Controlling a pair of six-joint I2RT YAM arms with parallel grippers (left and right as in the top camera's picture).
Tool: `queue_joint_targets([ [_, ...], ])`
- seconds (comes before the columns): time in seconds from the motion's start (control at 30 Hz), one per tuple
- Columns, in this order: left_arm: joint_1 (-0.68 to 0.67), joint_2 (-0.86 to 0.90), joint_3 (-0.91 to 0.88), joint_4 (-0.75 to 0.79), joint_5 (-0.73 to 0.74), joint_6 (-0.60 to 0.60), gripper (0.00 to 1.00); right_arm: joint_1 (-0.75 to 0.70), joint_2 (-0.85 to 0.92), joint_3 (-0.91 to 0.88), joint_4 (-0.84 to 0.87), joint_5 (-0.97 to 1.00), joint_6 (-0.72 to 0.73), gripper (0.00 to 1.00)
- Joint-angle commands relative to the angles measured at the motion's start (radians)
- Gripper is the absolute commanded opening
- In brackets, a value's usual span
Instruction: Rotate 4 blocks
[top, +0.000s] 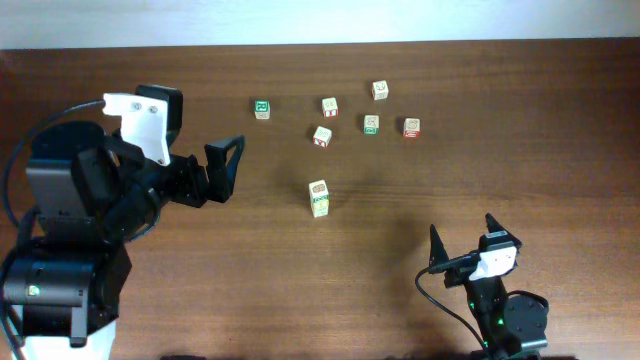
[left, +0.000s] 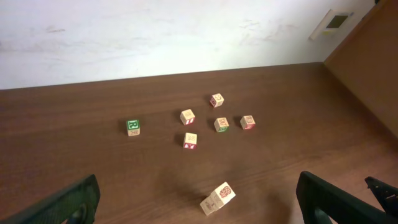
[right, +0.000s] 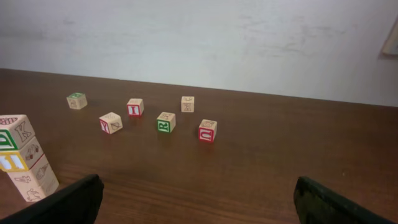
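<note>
Pale blocks (top: 322, 136) bear green, red, yellow prints; table (top: 500, 170) dark brown.

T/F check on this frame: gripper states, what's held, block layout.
1. The left gripper and the right gripper are both open and empty. True.
2. The left gripper holds the stack of blocks. False: the stack stands free on the table, apart from both grippers.
3. Six single cubes lie on the table, none touching the stack. True.
4. In the overhead view, the green-topped cube is the rightmost single cube. False: it is the leftmost. The red-sided cube is the rightmost.
</note>
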Motion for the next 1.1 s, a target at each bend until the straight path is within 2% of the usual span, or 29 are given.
queue_joint_targets([
  [0.0, 0.004, -0.001, -0.003, -0.001, -0.007, 0.013, 0.99, -0.007, -0.004, -0.007, -0.003, 0.016, 0.000, 0.98],
  [0.4, 0.004, -0.001, -0.003, -0.019, -0.008, 0.013, 0.99, -0.007, -0.004, -0.007, -0.003, 0.016, 0.000, 0.98],
  [0.5, 0.004, -0.001, -0.005, -0.034, -0.094, 0.024, 0.99, -0.007, -0.004, -0.007, -0.003, 0.016, 0.000, 0.98],
  [0.6, 0.005, -0.018, -0.052, -0.015, -0.240, 0.029, 0.99, -0.007, -0.004, -0.007, -0.003, 0.016, 0.000, 0.98],
  [0.7, 0.007, -0.107, -0.226, 0.152, -0.257, 0.183, 0.99, -0.007, -0.004, -0.007, -0.003, 0.016, 0.000, 0.98],
  [0.83, 0.027, -0.294, -0.541, 0.439, -0.194, 0.320, 0.99, -0.007, -0.004, -0.007, -0.003, 0.016, 0.000, 0.98],
  [0.97, 0.075, -0.519, -0.871, 0.729, -0.170, 0.365, 0.99, -0.007, -0.004, -0.007, -0.003, 0.016, 0.000, 0.98],
  [1.07, 0.100, -0.646, -1.053, 0.861, -0.171, 0.365, 0.99, -0.007, -0.004, -0.007, -0.003, 0.016, 0.000, 0.98],
])
